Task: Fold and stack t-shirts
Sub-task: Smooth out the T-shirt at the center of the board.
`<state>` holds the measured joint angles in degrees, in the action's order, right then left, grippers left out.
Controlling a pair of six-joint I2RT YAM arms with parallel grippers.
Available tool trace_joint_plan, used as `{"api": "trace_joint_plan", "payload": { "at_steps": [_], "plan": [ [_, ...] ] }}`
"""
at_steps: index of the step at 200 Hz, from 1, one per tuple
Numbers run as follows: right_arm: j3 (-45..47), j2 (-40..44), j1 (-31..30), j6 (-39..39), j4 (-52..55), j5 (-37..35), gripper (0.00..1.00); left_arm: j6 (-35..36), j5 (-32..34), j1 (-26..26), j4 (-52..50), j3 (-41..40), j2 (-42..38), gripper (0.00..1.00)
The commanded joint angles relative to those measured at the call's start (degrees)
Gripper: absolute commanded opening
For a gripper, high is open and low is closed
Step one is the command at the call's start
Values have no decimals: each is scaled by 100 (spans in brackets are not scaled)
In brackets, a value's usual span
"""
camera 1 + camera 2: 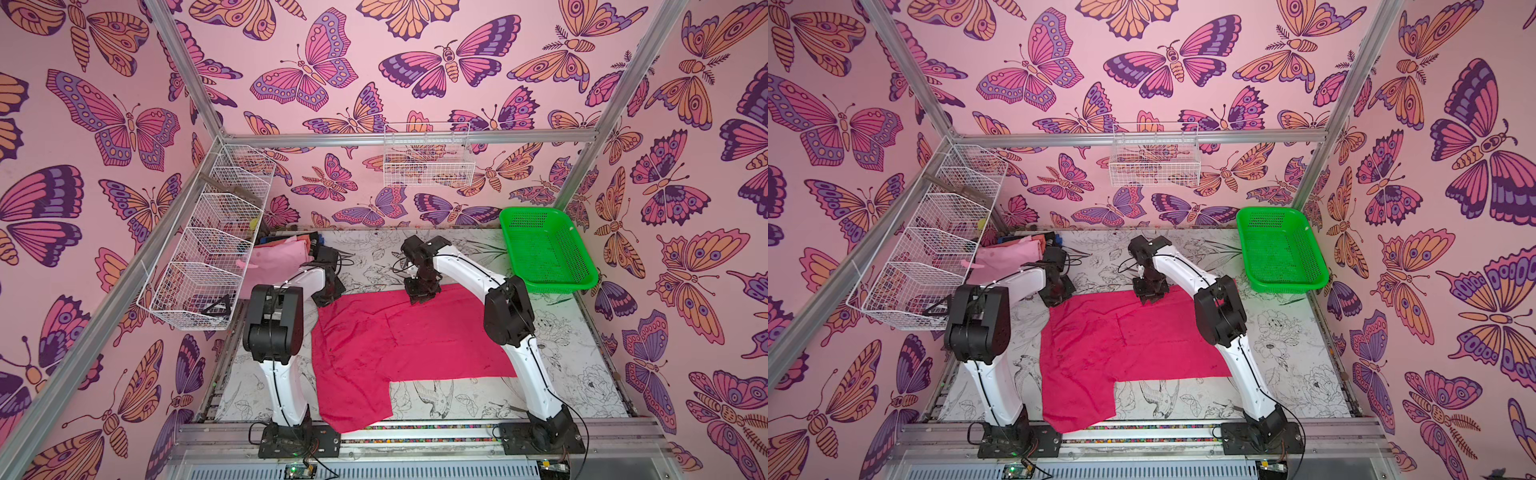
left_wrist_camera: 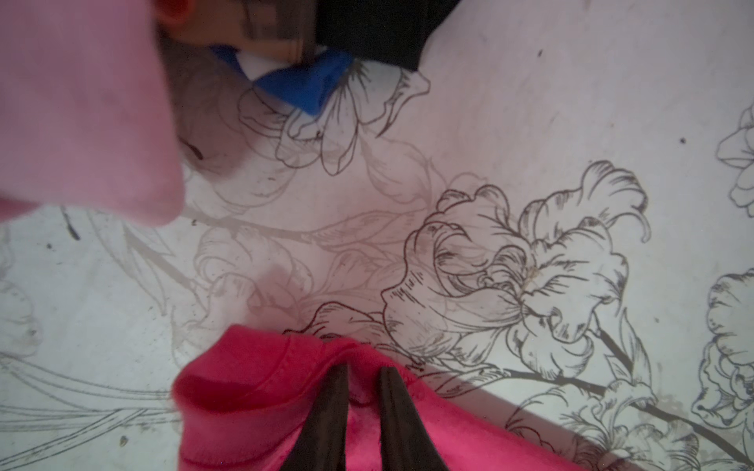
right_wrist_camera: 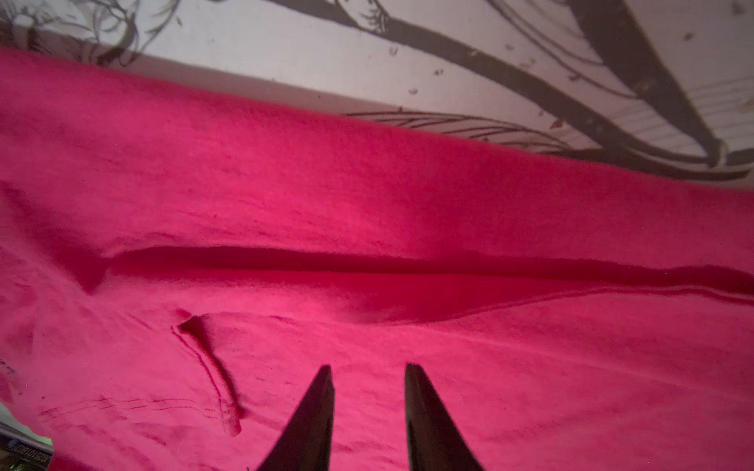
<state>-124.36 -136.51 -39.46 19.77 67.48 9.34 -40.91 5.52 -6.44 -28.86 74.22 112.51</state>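
Observation:
A crimson t-shirt lies spread on the flower-printed table, one part hanging over the front edge. My left gripper is at its far left corner, shut on a bunched fold of the crimson cloth. My right gripper hovers low over the shirt's far edge, open, with nothing between its fingers. A light pink t-shirt tops a pile at the back left, with orange, blue and dark cloth beneath it.
A green mesh basket stands tilted at the back right corner. White wire baskets hang on the left wall and the back wall. Both arm bases sit at the table's front edge.

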Motion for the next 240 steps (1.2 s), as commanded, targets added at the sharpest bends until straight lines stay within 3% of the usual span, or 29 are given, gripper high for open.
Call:
{"api": "trace_joint_plan", "payload": {
  "at_steps": [1, 58, 88, 162, 240],
  "plan": [
    [-148, -54, -10, 133, 124, 48, 35, 44, -142, -9, -122, -177, 89, 19],
    [-204, -133, 33, 325, 128, -218, 39, 35, -148, -11, -115, -196, 105, 19],
    [251, 88, 210, 664, -50, -601, 39, 34, -156, -9, -112, -187, 109, 19],
    [590, 318, 1029, 1599, -50, -2971, 37, 24, -181, -65, -108, -227, 40, 19],
    [103, 64, 1589, 1857, 803, -4319, 35, 19, -200, -89, -103, -185, 78, 19]
  ]
}}
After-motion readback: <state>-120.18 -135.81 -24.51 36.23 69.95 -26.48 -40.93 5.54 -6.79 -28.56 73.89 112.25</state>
